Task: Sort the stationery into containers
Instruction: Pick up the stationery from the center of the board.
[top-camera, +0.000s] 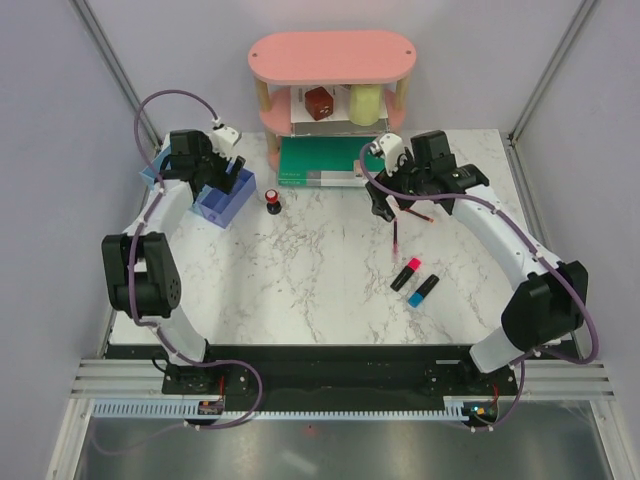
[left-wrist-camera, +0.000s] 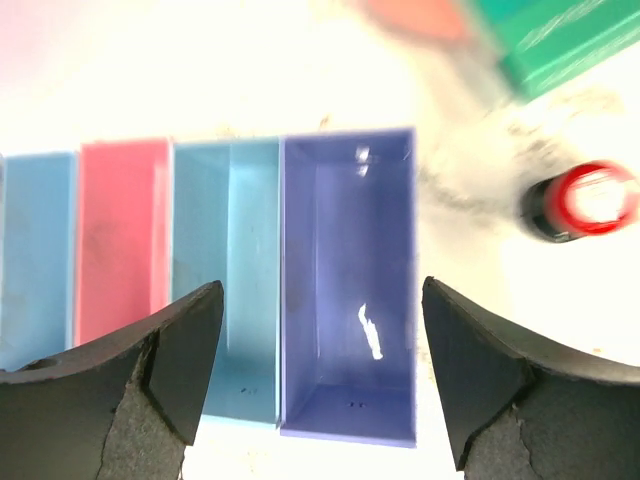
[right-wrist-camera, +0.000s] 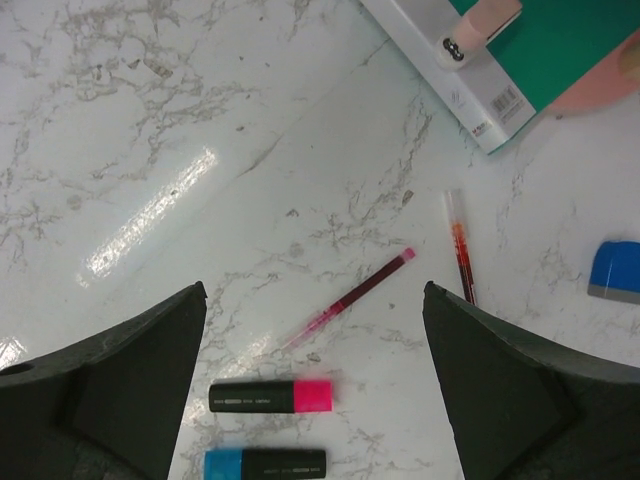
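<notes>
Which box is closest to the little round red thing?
The purple-blue bin ends the row; the blue bin, pink bin and light-blue bin sit farther off.

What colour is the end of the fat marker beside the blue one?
Bright pink; the highlighter shows best in the right wrist view.

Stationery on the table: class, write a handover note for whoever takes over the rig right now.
Left gripper: open, empty, above the purple bin.
Right gripper: open, empty, above a red pen.
On the table: pink highlighter, blue highlighter, red pen, second thin pen, blue piece, round red-black piece.
Done: no item visible in the bins.
Left: sort all of these.
</notes>
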